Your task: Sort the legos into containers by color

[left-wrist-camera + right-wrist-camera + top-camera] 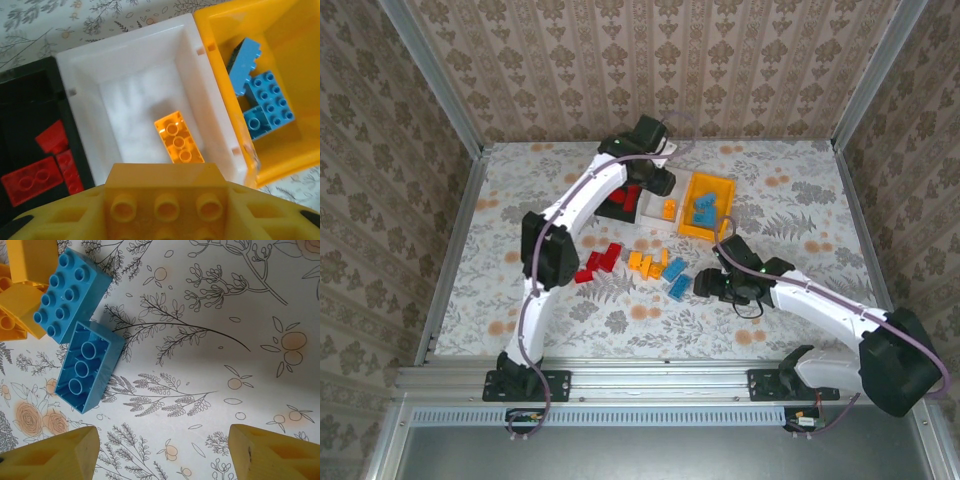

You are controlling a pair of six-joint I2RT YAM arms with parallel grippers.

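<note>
- My left pincer is clamped on an orange brick. It hangs right over the white bin.
- A second orange brick lies flat on the floor of the white bin, hollow side up.
- The black bin is joined to one side of the white bin. It has red bricks in it.
- The yellow bin is joined to the other side. It has blue bricks in it.
- My right pincer has its fingers wide apart, and nothing is between them. It is low over the surface.
- Near this pincer lies a bumpy blue brick, bumps up. Just beside it lies a flipped blue brick, hollow side up.
- From above I see loose red bricks and loose orange bricks on the surface. They lie between my two arms, close to the bins.
</note>
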